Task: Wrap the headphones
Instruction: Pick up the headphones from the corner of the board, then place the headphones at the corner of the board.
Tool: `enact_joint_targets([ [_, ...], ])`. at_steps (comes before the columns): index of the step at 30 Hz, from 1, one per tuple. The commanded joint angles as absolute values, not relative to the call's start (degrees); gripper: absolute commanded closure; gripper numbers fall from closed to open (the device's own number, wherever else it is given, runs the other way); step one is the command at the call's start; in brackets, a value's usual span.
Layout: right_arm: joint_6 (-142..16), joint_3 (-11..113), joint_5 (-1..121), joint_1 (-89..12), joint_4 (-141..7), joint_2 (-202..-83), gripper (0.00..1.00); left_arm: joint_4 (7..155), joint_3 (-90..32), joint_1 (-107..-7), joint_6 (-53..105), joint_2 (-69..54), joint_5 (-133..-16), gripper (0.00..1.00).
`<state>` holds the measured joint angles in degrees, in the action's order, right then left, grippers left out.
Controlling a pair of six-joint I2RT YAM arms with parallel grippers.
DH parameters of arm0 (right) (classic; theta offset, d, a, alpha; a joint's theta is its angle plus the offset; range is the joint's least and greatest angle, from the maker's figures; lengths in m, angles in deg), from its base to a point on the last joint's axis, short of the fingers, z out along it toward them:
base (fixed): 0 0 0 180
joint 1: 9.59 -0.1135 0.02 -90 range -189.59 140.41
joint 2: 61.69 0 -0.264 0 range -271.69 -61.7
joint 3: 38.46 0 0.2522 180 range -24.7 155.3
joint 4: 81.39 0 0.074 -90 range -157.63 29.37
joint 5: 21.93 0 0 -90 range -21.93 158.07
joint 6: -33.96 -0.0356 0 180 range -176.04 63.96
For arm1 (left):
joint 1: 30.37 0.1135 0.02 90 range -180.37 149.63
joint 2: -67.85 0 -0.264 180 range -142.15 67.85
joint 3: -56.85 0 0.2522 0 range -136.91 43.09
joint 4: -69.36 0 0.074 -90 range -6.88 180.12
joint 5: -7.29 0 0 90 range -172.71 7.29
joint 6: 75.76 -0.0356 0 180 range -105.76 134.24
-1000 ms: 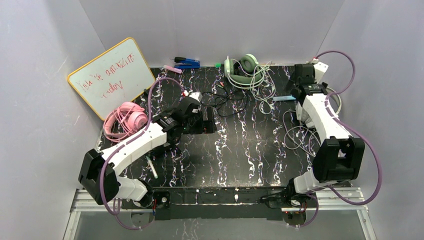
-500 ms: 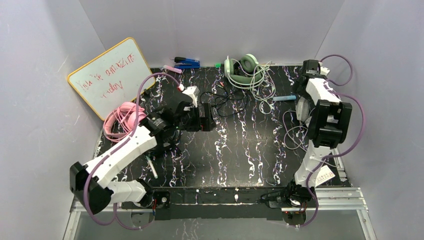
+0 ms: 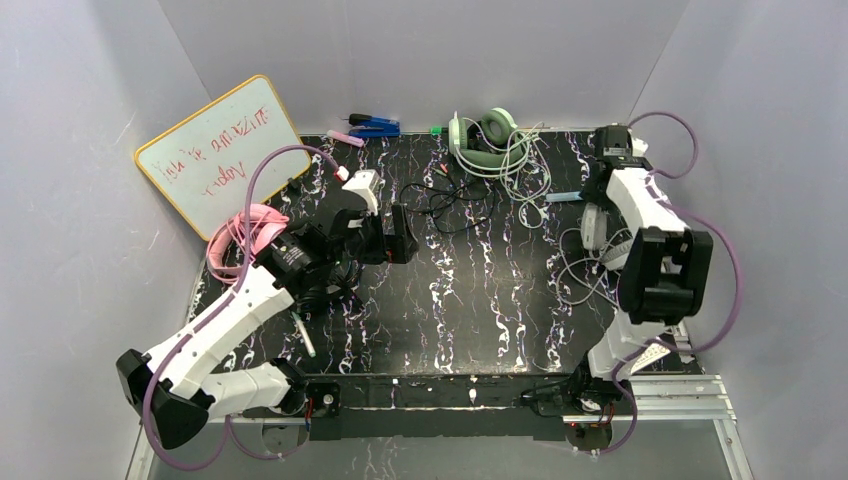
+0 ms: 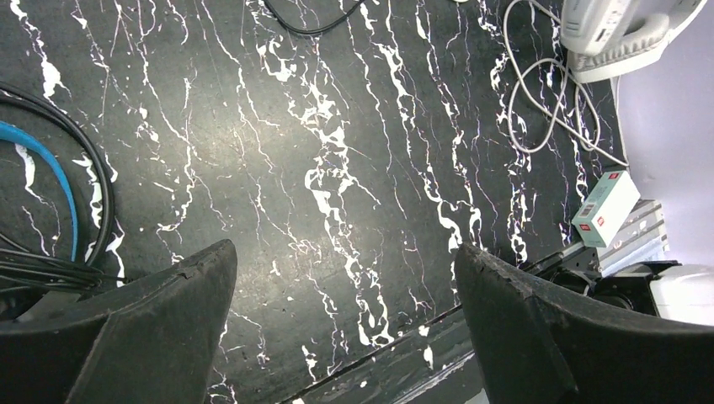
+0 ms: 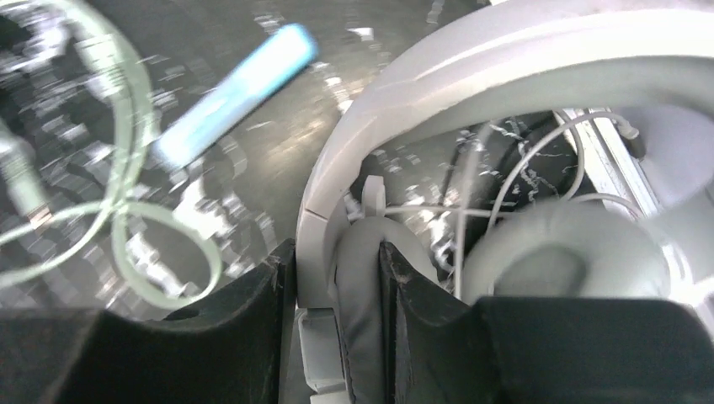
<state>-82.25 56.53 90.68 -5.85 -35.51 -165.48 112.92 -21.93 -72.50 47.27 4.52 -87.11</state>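
The black, white-veined table (image 3: 480, 300) carries pink headphones (image 3: 240, 228) at its left edge, pale green headphones (image 3: 480, 140) by the far wall and white-grey headphones (image 3: 594, 226) at the right, pale cord (image 3: 580, 268) looped beside them. A tangled black cord (image 3: 445, 205) lies mid-table, a light blue pen (image 3: 568, 196) to its right, a white marker (image 3: 303, 335) near the left front

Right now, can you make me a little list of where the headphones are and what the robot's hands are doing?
Left gripper: open, empty, over bare table
Right gripper: shut on white-grey headphones
Pink headphones: left side, beside whiteboard
Green headphones: back middle, cord loose
White-grey cord: loose loops on the table
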Motion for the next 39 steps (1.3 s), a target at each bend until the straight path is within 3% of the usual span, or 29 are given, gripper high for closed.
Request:
enact_joint_targets([
  [1,-76.1,57.2,89.2,-18.8,-37.8,-151.4,0.69,114.2,-22.1,-72.7,47.4,7.9,-89.3,0.02],
  [8,-71.0,52.8,65.4,-42.4,-41.9,-141.5,0.69,113.8,-19.8,-72.7,52.3,12.4,-95.1,0.02],
  [14,-70.5,46.7,61.0,-58.7,-38.3,-139.8,0.7,123.2,-18.0,-72.3,61.4,16.6,-110.7,0.02],
  [19,-70.9,36.6,54.2,-66.7,-40.9,-139.5,0.68,124.7,-14.5,-71.5,66.4,21.0,-112.4,0.01],
  [22,-70.1,35.1,55.4,-70.7,-40.1,-139.9,0.54,125.2,-14.3,-70.6,65.7,19.4,-109.1,0.02],
  [26,-70.6,33.4,58.7,-71.6,-42.5,-135.4,0.04,124.4,-15.1,-68.8,60.6,14.6,-100.9,0.02],
  [33,-77.3,32.4,71.4,-71.6,-42.2,-124.5,0.02,122.4,-16.5,-68.7,47.4,11.2,-92.3,0.02],
  [39,-88.4,30.6,76.6,-71.6,-30.4,-120.0,0.01,113.8,-8.0,-68.7,43.2,10.7,-80.0,0.01],
])
